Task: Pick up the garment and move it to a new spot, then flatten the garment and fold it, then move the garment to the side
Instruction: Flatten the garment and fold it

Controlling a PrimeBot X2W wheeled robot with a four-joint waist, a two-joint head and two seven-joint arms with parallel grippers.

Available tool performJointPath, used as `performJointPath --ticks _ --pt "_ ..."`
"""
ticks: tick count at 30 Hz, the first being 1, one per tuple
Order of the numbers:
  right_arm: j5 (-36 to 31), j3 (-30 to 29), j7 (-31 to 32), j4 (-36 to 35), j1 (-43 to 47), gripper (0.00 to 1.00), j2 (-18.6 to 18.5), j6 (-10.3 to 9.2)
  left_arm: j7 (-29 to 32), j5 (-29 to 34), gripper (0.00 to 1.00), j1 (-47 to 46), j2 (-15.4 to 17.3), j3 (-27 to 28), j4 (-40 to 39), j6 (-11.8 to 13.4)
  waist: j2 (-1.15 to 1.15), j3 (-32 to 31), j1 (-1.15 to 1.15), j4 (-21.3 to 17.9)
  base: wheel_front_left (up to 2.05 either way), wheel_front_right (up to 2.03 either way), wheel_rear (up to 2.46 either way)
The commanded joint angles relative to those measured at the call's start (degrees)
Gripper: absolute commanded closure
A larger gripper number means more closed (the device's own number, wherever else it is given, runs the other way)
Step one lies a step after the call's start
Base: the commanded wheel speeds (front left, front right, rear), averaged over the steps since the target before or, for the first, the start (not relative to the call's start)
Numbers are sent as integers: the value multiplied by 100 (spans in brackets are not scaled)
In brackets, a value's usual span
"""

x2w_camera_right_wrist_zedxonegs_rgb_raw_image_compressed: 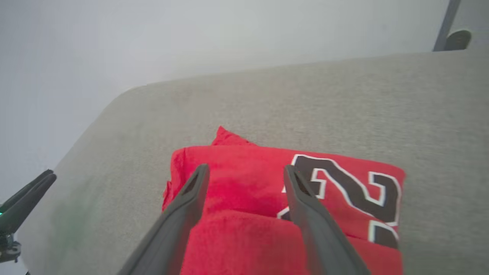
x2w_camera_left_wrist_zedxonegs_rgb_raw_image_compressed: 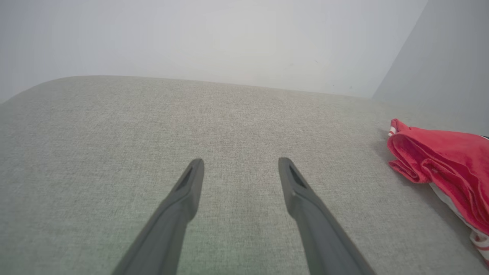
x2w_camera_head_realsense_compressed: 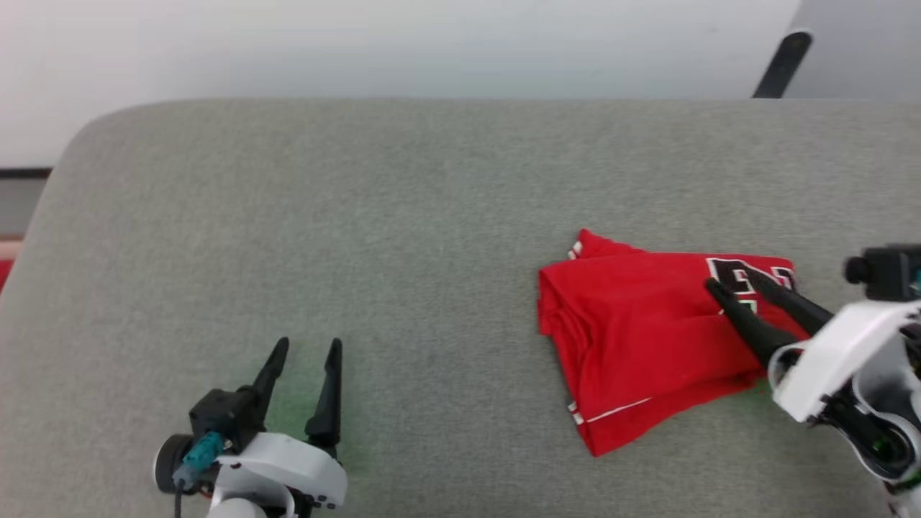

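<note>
The garment (x2w_camera_head_realsense_compressed: 633, 338), a red jersey with black-and-white lettering, lies folded into a compact bundle on the right part of the grey surface (x2w_camera_head_realsense_compressed: 403, 237). My right gripper (x2w_camera_head_realsense_compressed: 730, 282) hovers open over its right half, fingers pointing up-left across the lettering; the right wrist view has the garment (x2w_camera_right_wrist_zedxonegs_rgb_raw_image_compressed: 248, 191) under and between the spread fingers. At the lower left stands my left gripper (x2w_camera_head_realsense_compressed: 308, 347), open with nothing in it, well apart from the garment. In the left wrist view the garment (x2w_camera_left_wrist_zedxonegs_rgb_raw_image_compressed: 447, 164) shows at the right edge.
The grey surface has a rounded far left corner and ends at a pale wall behind. A dark pole (x2w_camera_head_realsense_compressed: 781, 65) leans at the back right. A small red patch (x2w_camera_head_realsense_compressed: 3, 270) shows past the surface's left edge.
</note>
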Motion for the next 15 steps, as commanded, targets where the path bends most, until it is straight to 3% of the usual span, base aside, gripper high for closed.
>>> performJointPath --ticks 1,6,15 --pt "55 -49 -171 61 116 0 -63 -8 -6 -43 0 69 33 8 36 -13 0 -232 0 -264 0 0 0" --pt "107 -176 -953 346 338 0 -247 -8 -6 -153 0 111 139 36 140 -17 0 -359 0 -477 0 0 0" --pt "89 -260 -2307 720 980 0 -149 -8 -6 -332 0 333 267 43 240 -19 0 -712 0 -522 0 0 0"
